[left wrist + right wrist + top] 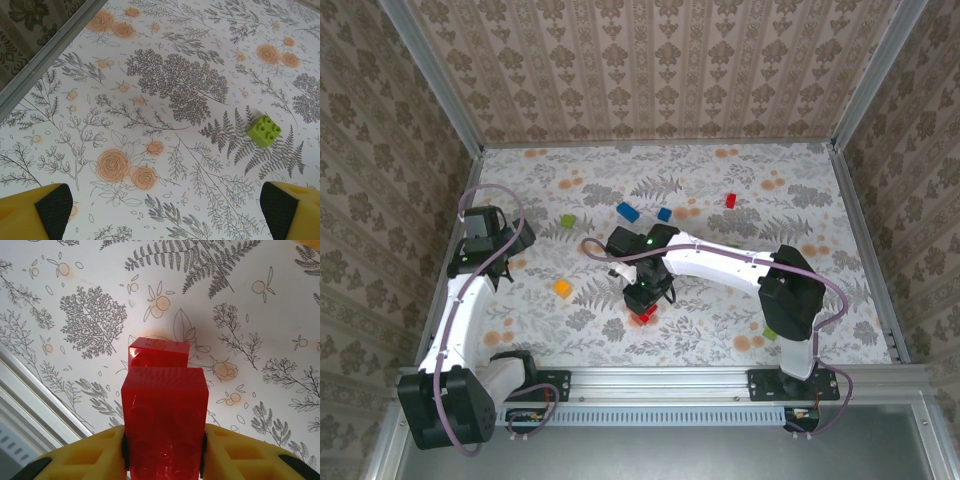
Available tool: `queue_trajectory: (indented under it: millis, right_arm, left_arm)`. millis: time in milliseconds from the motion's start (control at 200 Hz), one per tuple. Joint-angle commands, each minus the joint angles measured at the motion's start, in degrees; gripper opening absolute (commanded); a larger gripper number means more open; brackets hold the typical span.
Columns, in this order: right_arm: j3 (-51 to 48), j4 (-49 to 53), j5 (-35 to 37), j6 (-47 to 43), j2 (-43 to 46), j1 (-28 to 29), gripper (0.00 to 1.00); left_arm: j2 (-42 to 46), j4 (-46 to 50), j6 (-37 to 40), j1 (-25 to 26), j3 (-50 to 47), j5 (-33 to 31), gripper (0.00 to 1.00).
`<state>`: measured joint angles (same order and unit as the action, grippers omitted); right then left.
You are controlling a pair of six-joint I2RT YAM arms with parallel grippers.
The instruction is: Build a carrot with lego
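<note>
Currently, the right jaws grasp a red brick (165, 415) against a second red brick (159, 351) near the surface's (720, 170) front edge, the left jaws stand released, and the orange brick (562, 288), green brick (263, 131) and blue brick (627, 211) lie loose, not yet assembled.

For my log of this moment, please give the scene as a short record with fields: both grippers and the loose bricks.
left gripper: open, holds nothing
right gripper: shut on red brick
ahead of left gripper: green brick, lying loose
other loose bricks: orange brick; far red brick
</note>
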<state>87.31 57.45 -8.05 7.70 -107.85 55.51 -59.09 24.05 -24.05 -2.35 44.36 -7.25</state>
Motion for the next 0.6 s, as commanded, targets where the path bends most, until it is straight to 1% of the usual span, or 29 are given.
queue_trajectory:
  millis: [0, 595]
  right_arm:
    - [0.9, 1.4, -1.3, -0.4, -1.2, 0.5, 0.39]
    - [-0.9, -0.8, -0.9, 2.2, -3.1, 1.4, 0.39]
  left_arm:
    - [0.6, 0.0, -0.3, -0.2, 1.6, -0.1, 1.0]
    - [0.7, 0.1, -0.2, -0.3, 1.6, -0.1, 1.0]
